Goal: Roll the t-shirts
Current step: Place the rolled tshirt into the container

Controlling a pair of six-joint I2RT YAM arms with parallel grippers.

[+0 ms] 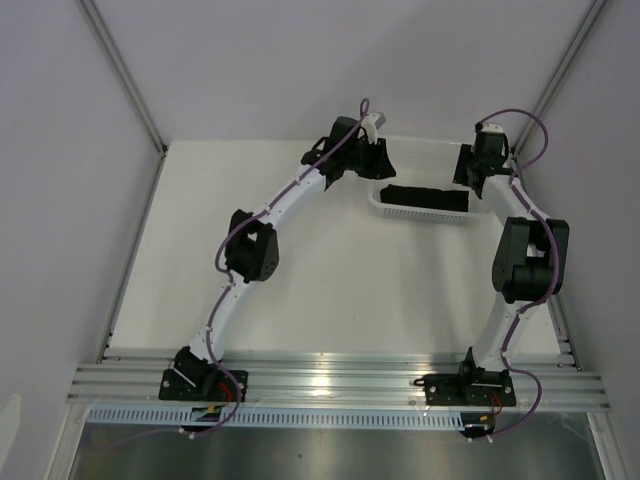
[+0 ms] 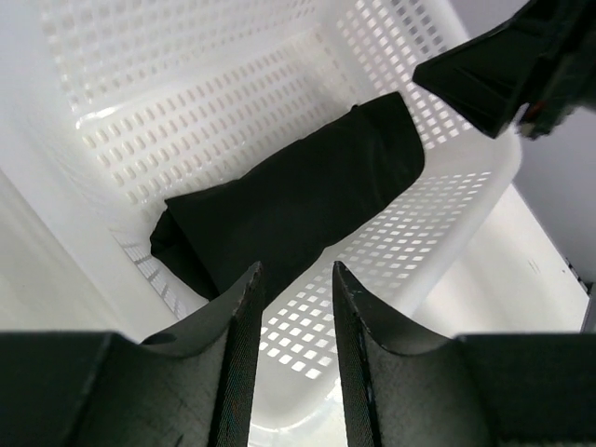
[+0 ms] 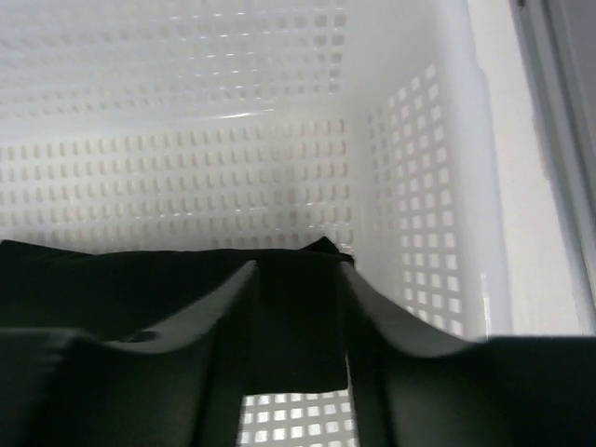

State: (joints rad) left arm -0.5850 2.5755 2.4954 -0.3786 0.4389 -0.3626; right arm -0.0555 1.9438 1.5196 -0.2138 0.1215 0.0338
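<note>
t-shirt (image 2: 298, 200) lies rolled in basket (image 2: 186, 121), left gripper (image 2: 294, 272) and right gripper (image 3: 298, 267) jaws apart.

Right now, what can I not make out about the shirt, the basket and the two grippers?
- Other end of the shirt: right wrist view, the picture's edge cuts it off.
- Whether the right gripper grips the shirt: right wrist view, its own fingers cover the contact.
- Far left corner of the basket: top view, the left gripper covers it.

Bright, even light; glare streaks the metal rail (image 1: 330, 378), the basket (image 3: 186, 112) washes out, the black shirt (image 2: 307, 200) loses detail.
</note>
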